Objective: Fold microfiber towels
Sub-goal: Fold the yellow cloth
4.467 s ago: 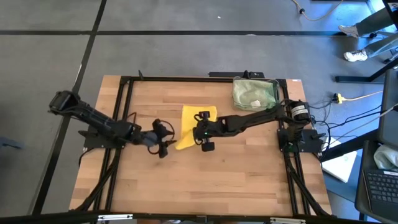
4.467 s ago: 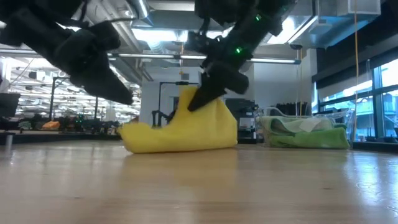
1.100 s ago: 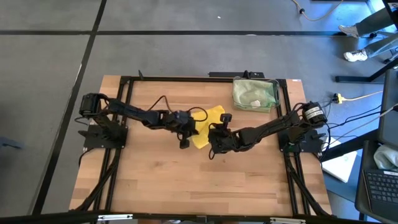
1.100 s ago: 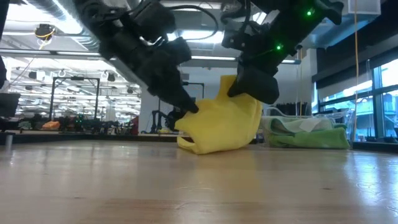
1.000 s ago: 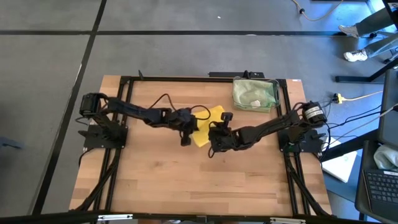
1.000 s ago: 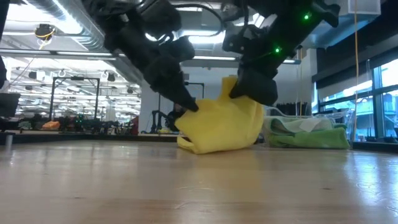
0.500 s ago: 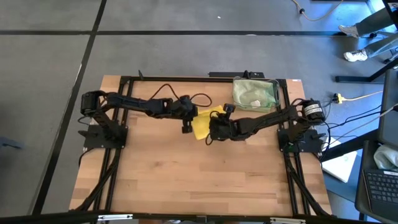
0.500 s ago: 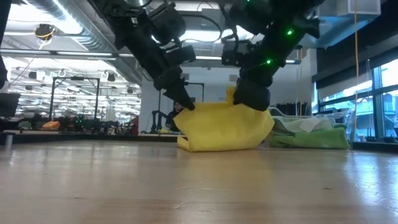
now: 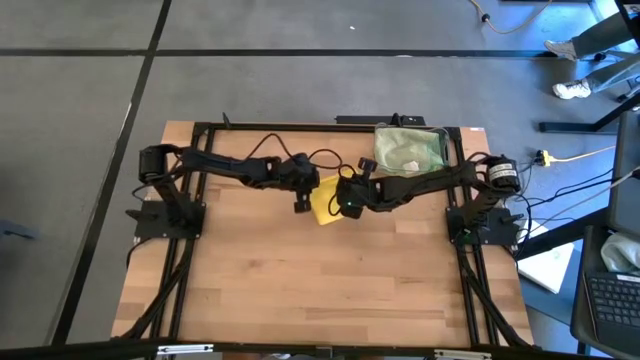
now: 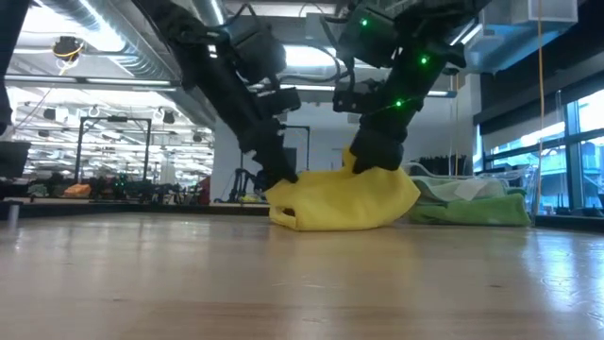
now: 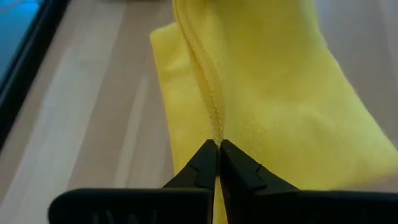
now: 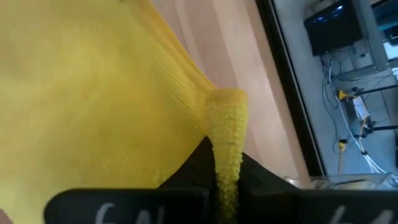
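The bright yellow microfiber towel point(image 9: 326, 203) lies doubled over on the table's middle, toward the far side, and shows as a low mound in the low view point(image 10: 342, 202). My left gripper point(image 9: 304, 198) is shut on its left side and my right gripper point(image 9: 344, 203) is shut on its right side. Both grippers sit low over the cloth in the low view, the left gripper point(image 10: 280, 178) and the right gripper point(image 10: 370, 162). Green and pale towels fill the clear bin point(image 9: 408, 150) at the far right. My left gripper pinches the towel's stitched hem point(image 11: 216, 132) between its two fingers, which lie along that hem. They slant down from the table's left. The cloth beyond them rests slack on the table. My right gripper pinches a bunched, rolled bit of the towel's edge point(image 12: 226, 144) between its two fingers, slanting down from the right. One layer or several, I cannot tell. The rest of the towel lies slack on the table below.
The clear bin of towels point(image 10: 462, 202) stands just right of the yellow towel, at the far right corner. A black frame point(image 9: 300, 127) runs round the tabletop. Bare wood point(image 9: 320, 290) stretches across the near half of the table.
Both grippers have gone toward the table's far edge, still shut on the towel. The held edge has come over with them, and the towel has sunk from a raised, draped shape to a low folded mound on the table.
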Controlling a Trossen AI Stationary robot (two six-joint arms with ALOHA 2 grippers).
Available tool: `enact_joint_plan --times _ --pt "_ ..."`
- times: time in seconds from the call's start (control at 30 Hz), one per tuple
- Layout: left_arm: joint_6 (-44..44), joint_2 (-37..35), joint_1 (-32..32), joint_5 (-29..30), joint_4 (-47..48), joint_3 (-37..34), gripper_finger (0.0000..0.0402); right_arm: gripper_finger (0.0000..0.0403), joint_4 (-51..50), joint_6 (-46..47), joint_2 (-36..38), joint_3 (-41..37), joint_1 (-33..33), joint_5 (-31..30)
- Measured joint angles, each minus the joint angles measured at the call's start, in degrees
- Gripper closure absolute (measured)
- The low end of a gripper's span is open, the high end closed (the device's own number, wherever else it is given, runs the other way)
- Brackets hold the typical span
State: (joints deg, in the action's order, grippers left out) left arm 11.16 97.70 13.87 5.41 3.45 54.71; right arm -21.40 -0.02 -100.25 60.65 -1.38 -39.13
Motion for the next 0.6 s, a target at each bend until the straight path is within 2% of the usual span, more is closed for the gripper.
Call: enact_joint_plan --times 0.17,0.33,0.6 --pt "0.03 3.15 0.22 3.94 -2.87 0.06 0.038 0.0384 -0.19 -0.03 -1.8 -0.06 -0.83 0.23" --pt "0.18 3.38 0.26 6.81 -4.21 0.01 0.0376 0.0384 1.11 -0.06 -5.43 -1.13 -2.39 1.78" --pt "-0.07 3.88 0.76 7.17 -4.13 0.01 0.0387 0.0384 17.17 -0.5 -6.61 -10.15 -5.94 1.76"
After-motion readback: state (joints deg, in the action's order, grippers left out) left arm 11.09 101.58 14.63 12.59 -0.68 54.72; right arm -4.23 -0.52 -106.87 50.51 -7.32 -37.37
